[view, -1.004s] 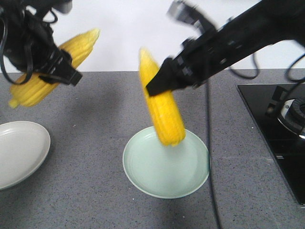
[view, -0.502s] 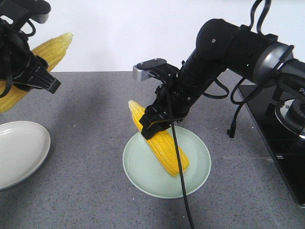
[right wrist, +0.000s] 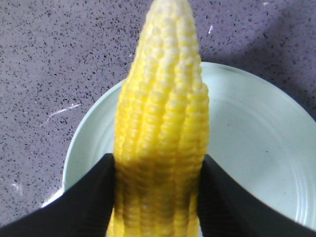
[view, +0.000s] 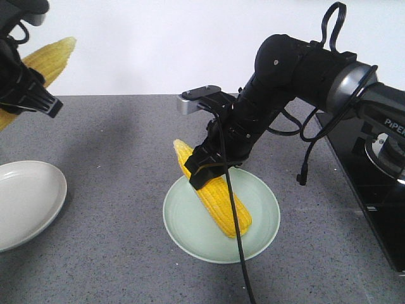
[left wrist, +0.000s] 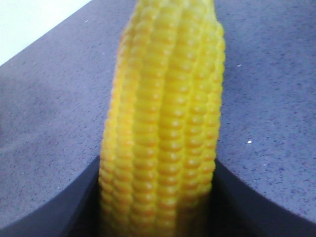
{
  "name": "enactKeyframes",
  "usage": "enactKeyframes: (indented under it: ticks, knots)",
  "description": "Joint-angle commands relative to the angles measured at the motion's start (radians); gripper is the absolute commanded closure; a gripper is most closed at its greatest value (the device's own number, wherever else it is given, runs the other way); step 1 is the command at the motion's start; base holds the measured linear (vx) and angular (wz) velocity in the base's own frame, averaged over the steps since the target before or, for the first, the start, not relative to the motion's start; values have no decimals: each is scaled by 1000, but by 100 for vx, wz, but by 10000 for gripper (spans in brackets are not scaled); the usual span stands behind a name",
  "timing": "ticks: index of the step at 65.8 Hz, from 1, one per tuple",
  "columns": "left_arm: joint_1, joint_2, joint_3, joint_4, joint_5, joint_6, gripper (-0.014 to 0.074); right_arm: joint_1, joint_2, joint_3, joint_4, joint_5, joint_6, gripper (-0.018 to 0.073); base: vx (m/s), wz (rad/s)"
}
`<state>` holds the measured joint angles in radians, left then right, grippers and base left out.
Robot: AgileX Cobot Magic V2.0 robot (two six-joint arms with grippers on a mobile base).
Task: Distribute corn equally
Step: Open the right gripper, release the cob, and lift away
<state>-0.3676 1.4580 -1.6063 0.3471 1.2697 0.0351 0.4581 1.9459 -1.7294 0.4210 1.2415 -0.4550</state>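
My right hand (view: 207, 170) is clamped on 1 corn cob (view: 215, 196), tilted, its lower end resting in the pale green plate (view: 262, 221) on the grey worktop (view: 126, 190). My left hand (view: 35, 95) grips a second cob (view: 54, 57) aloft, above and behind the white plate (view: 25, 202), well apart.

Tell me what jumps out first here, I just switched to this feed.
The right gripper is clamped on a bright yellow corn cob, slanted with its lower end on the pale green plate at the centre of the grey counter. At far left, the left gripper holds a second cob in the air, above and behind a white plate with nothing on it.
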Motion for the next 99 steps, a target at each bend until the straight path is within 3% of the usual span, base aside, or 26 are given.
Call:
enactKeyframes:
  ticks: [1, 9, 14, 34, 57, 66, 77, 99]
  knots:
    - [28, -36, -22, 30, -17, -12, 603, 0, -52, -24, -2, 48, 31, 137, 0, 0]
    - [61, -36, -22, 17, -17, -12, 603, 0, -52, -24, -43, 48, 84, 14, 0, 0]
    - [83, -36, -22, 2, -17, -11, 603, 0, -52, -24, -57, 48, 110, -16, 0, 0]
    - [167, -30, -22, -30, -17, -8, 599, 0, -82, -27, -40, 48, 110, 11, 0, 0]
    - [289, -29, 49, -78, -95, -9, 597, 0, -316, -27, 45, -2, 60, 186, 0, 0]
    - [341, -29, 186, -136, -195, -9, 597, 0, -436, -27, 56, -102, 16, 346, 0, 0]
    - [361, -29, 302, -180, -288, -8, 597, 0, -557, -27, 54, -205, -19, 577, 0, 0]
    - [361, -17, 398, -199, -394, -10, 594, 0, -641, -27, 53, -175, -33, 570, 0, 0]
